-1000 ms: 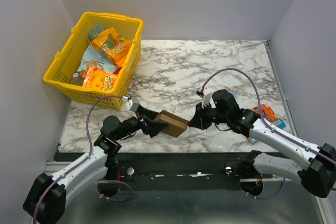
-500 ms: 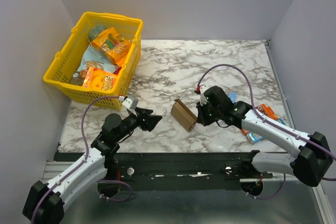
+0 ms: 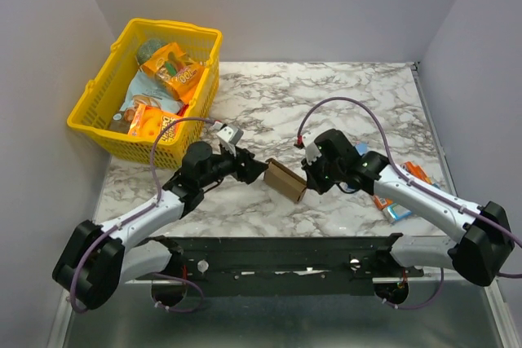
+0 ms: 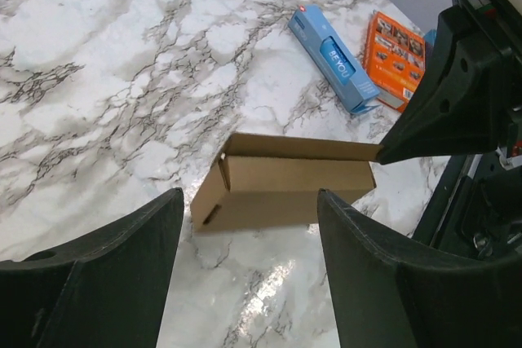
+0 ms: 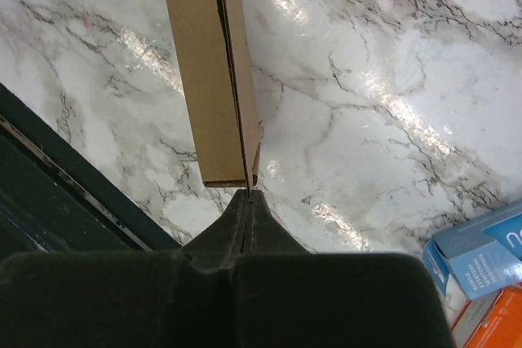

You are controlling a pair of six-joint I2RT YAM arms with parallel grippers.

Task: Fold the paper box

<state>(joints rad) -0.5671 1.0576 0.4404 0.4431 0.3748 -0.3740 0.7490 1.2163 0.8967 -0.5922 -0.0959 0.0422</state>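
Note:
The paper box (image 3: 285,179) is a plain brown, flat rectangular box held up above the table's front middle. My right gripper (image 3: 306,182) is shut on the edge of its thin top flap at the box's right end; the right wrist view shows the closed fingertips (image 5: 247,196) pinching the cardboard (image 5: 208,79). My left gripper (image 3: 254,169) is open and empty just left of the box, not touching it. In the left wrist view the box (image 4: 285,185) is just beyond my spread left gripper (image 4: 249,201), its flap lifted slightly.
A yellow basket (image 3: 96,124) with orange snack packets stands at the back left. A slim blue packet (image 4: 334,59) and an orange printed packet (image 4: 395,59) lie to the right of the box. The table's dark front rail (image 3: 269,244) runs just below the box.
My left gripper let go of the box, drew back, then came forward open to its left end. The right gripper took the box's right end and shifted it slightly right.

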